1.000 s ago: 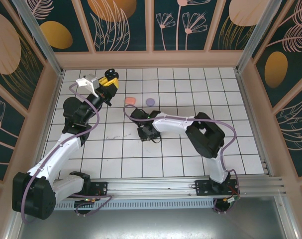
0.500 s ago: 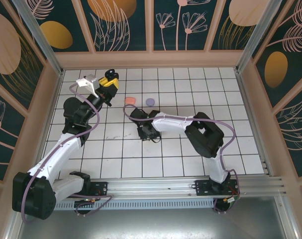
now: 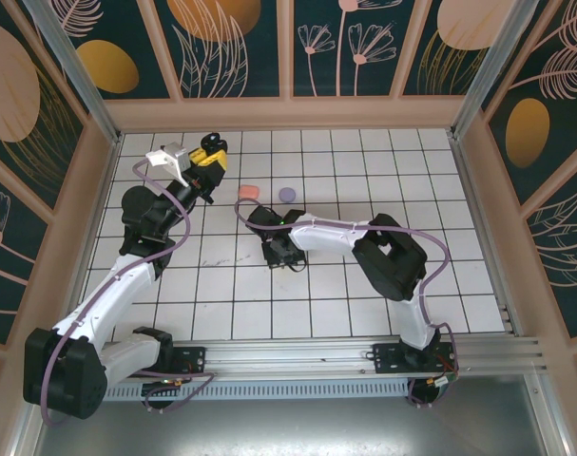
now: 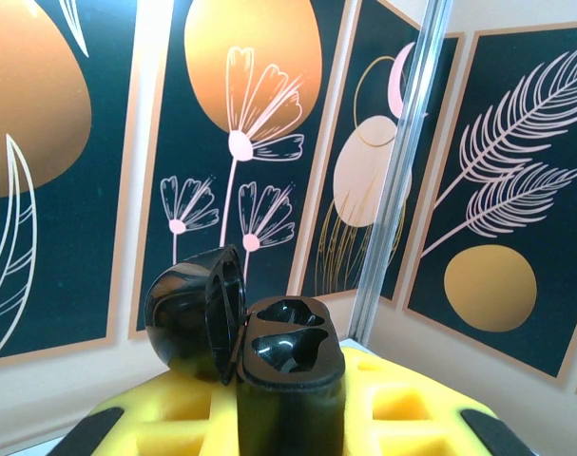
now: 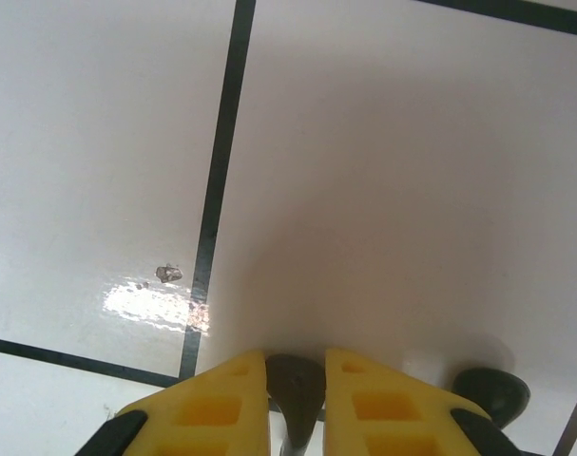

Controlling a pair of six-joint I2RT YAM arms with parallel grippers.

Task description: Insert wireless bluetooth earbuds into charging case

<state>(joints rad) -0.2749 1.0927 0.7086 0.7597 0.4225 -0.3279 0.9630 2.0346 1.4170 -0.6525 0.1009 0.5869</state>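
Early in the task, by my read. No bud is seated yet.

Your left pincer point(image 4: 290, 429) is clamped on the black case point(image 4: 288, 353) and holds it upright in the air near the far left of the table point(image 5: 412, 190). Its lid point(image 4: 188, 318) is flipped open to the left. Both sockets in the case look empty.

Your right pincer point(image 5: 296, 372) is down at the table near mid-field, well apart from the left one. Its yellow pads point(image 5: 212, 404) are drawn close together on a small dark piece, which I take to be a black earbud point(image 5: 296, 388). It looks gripped, but the tip is at the table, so not lifted as far as I can tell. A second dark piece point(image 5: 492, 391) lies on the table just to the right of the pads; probably the other black bud, but it is partly hidden by the right finger.

Counts:
- Cases: three. One black, in your left pincer. One salmon case point(image 3: 249, 191) and one lavender case point(image 3: 287, 194) on the table, near each other, between the two pincers.
- Black buds: two, if I read the dark pieces right.
- Salmon and lavender buds: the cases are too small from the top view to say whether they are shut or filled.

Left to do, judged from this: lift the gripped bud, carry it to the open black case, seat it, then fetch the second one. Colored pairs unknown.
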